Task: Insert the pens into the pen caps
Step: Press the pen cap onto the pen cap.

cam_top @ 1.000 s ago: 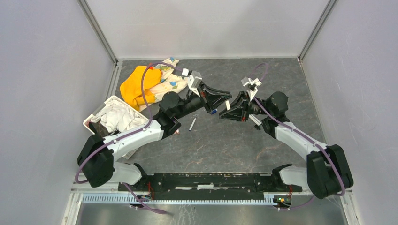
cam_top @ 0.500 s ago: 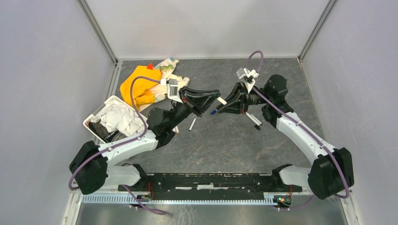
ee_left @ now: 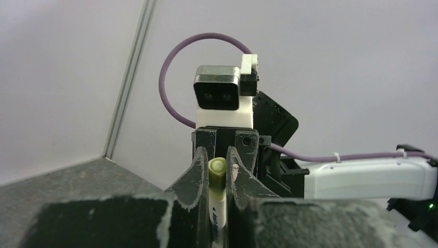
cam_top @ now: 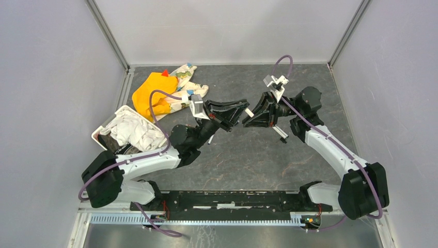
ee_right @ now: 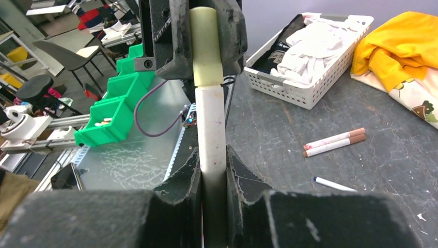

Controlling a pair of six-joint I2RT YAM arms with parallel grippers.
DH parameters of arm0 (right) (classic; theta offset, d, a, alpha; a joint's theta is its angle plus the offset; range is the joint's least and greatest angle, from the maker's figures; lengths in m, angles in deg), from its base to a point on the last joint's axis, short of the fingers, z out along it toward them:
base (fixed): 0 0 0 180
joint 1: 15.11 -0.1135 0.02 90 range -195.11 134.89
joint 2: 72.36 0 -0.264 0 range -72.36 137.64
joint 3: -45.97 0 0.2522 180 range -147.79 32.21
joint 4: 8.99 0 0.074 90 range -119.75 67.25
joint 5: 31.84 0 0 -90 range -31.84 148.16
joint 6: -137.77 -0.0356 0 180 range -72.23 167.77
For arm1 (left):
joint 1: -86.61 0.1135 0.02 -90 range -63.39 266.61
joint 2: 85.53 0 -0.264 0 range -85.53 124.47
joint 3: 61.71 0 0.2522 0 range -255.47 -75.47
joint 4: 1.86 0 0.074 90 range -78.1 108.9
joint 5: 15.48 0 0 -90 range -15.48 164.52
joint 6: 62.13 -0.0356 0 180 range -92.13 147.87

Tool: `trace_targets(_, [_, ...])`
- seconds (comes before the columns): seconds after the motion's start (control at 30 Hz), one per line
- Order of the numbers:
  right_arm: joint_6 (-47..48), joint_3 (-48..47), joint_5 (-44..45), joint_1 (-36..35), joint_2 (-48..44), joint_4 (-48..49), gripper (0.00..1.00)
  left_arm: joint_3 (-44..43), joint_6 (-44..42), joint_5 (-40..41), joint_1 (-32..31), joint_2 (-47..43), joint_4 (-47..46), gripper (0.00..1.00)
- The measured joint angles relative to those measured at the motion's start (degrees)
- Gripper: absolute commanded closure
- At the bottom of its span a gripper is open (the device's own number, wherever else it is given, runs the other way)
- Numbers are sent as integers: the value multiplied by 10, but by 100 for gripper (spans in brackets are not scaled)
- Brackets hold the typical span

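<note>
As their ends touch toward the table's (cam_top: 248,155) far edge, short cream plastic cap (ee_right: 206,51) clamped in left gripper (ee_left: 217,178), slim white pen (ee_right: 212,124) clamped in right gripper (ee_right: 213,165).

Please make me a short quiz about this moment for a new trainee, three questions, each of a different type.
1. What does the right claw grip?
2. True or false: the cream cap lies on the table.
3. The white basket holds: A fruit, B white cloth, C nothing.
Key: 1 a white pen; 2 false, the left claw holds it in the air; 3 B.
</note>
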Motion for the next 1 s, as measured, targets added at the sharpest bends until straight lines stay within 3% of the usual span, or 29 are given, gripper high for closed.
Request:
trace_targets(0.23, [-5, 6, -39, 11, -1, 59, 100, -39, -74, -87, 0, 8, 51, 98])
trace_targets(0.43, [74, -4, -82, 11, -9, -17, 100, -19, -21, -145, 8, 65, -89, 98])
trace_targets(0.5, [73, -5, -94, 11, -8, -28, 100, -12, -23, -146, 9, 63, -88, 98])
trace_targets(0.67, [92, -18, -81, 14, 1, -55, 100, -54, -99, -132, 9, -6, 125, 98])
trace_targets(0.8, [164, -42, -58, 7, 1, -143, 100, -85, -131, -125, 9, -18, 206, 98])
trace_targets(1.0, [137, -37, -31, 7, 3, -136, 100, -117, -143, -95, 9, -18, 288, 98])
